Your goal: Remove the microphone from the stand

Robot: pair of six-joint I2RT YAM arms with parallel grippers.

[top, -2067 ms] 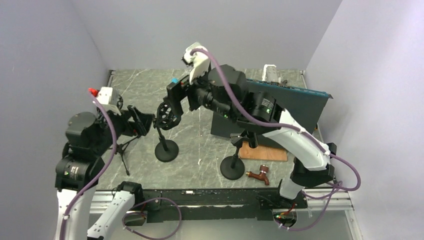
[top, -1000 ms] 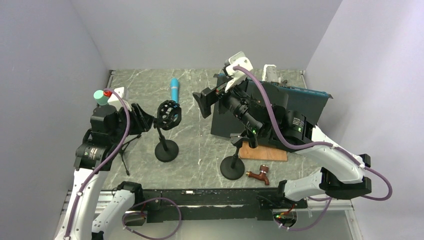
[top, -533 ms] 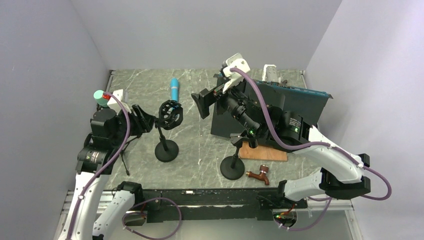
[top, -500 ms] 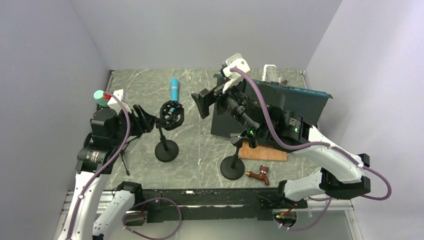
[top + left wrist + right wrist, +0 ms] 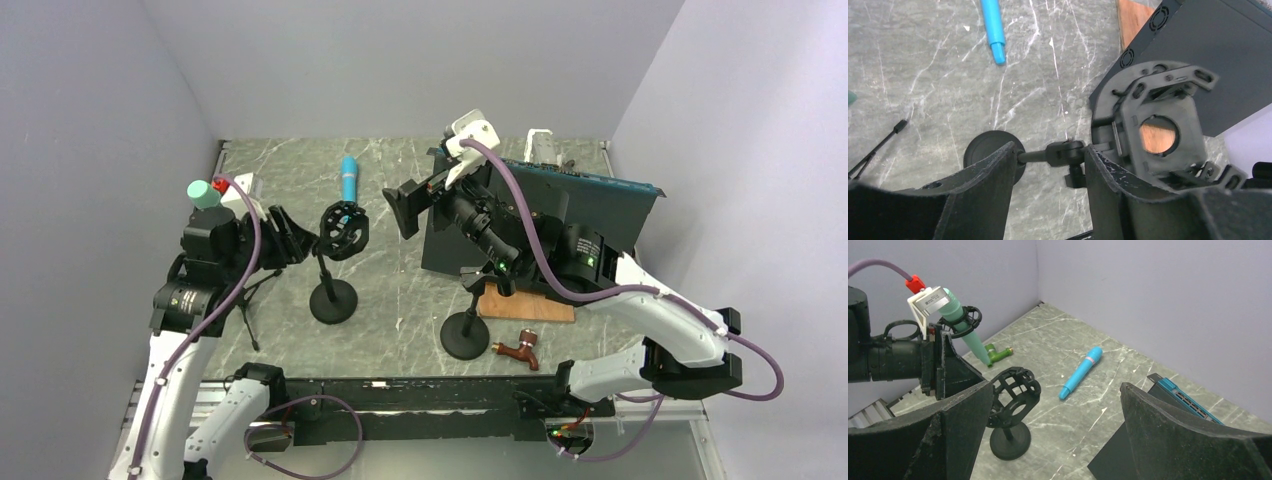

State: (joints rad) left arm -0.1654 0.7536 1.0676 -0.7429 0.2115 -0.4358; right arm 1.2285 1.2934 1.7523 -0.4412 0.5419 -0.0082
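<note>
The blue microphone (image 5: pixel 349 178) lies flat on the marble table at the back, apart from the stand; it also shows in the left wrist view (image 5: pixel 993 30) and the right wrist view (image 5: pixel 1080 372). The black stand has a round base (image 5: pixel 333 300) and an empty cage mount (image 5: pixel 342 230), also seen in the right wrist view (image 5: pixel 1015 390). My left gripper (image 5: pixel 290 238) is half open and closing just left of the mount, its fingers either side of the stand's neck (image 5: pixel 1063 152) but not yet gripping it. My right gripper (image 5: pixel 405 208) is open and empty, raised right of the mount.
A green microphone (image 5: pixel 203 192) sits in a second mount on a tripod (image 5: pixel 245 300) at the left. A black box with a blue edge (image 5: pixel 570 215), another round stand base (image 5: pixel 465 335), a wooden board (image 5: pixel 525 305) and a brown tap (image 5: pixel 518 350) are at the right.
Two seconds ago my right gripper was open and empty at the mount; the right arm has drawn back right. The left arm moved down.
</note>
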